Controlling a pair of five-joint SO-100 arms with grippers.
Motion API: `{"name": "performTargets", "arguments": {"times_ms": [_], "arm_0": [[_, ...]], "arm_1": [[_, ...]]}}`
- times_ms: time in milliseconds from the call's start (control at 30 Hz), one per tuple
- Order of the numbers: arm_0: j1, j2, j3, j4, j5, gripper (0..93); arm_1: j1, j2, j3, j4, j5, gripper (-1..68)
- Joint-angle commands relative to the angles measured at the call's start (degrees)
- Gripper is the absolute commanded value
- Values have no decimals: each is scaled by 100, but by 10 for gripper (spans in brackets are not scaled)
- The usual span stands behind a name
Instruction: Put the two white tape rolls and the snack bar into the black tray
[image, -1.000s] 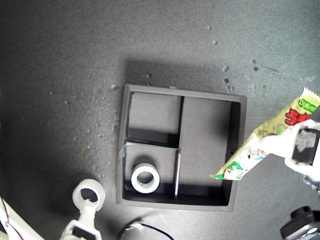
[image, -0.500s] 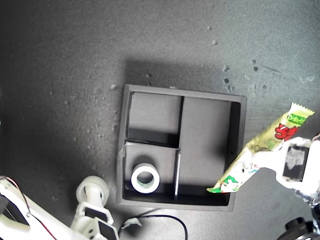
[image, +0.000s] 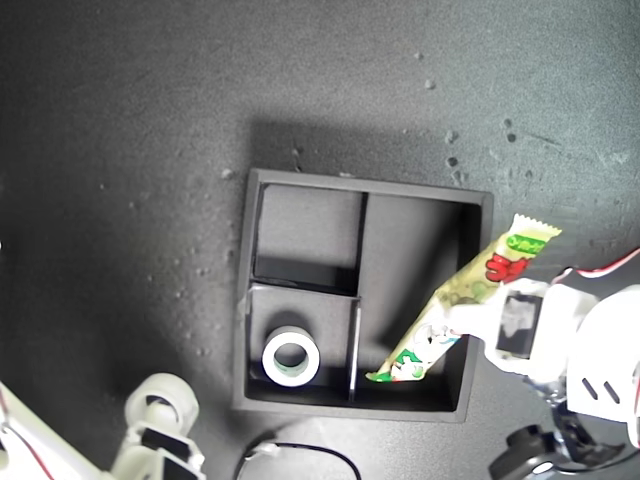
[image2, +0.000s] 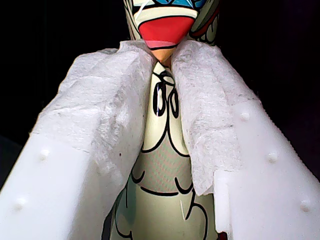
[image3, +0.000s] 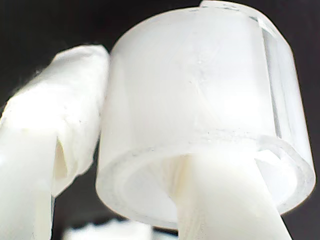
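Snack bar (image: 462, 300): gripped by my first tool (image: 462, 322), tilted over the black tray (image: 300, 180).
Outside tape roll (image: 160, 403): gripped by my second tool (image: 158, 425).
Other tape roll (image: 291, 358): laid in a small compartment.

roll (image: 291, 359) in tray (image: 365, 188) | bar (image: 455, 305) over tray | second roll (image: 160, 405) outside

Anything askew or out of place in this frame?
The snack bar lies slanted across the tray wall at the exterior view's right, one end over the long compartment, the other outside, clamped in my first hand. One roll sits in its compartment; the other is off the tray in my second hand.
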Motion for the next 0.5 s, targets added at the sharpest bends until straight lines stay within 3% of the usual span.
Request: {"name": "performTargets", "arguments": {"times_ms": [0,67,233,467], "arm_0": [[-404,1310,404,79,571,1],[-729,1547,431,79,1143,1],[-1696,1538,-105,70,2681,1],[-2646,-9,-2417,70,4087,1]], "arm_1": [[9,18,-26,-299,114,-3],[9,18,167,-396,220,13],[53,18,554,-448,466,137],[88,18,396,176,554,196]]}}
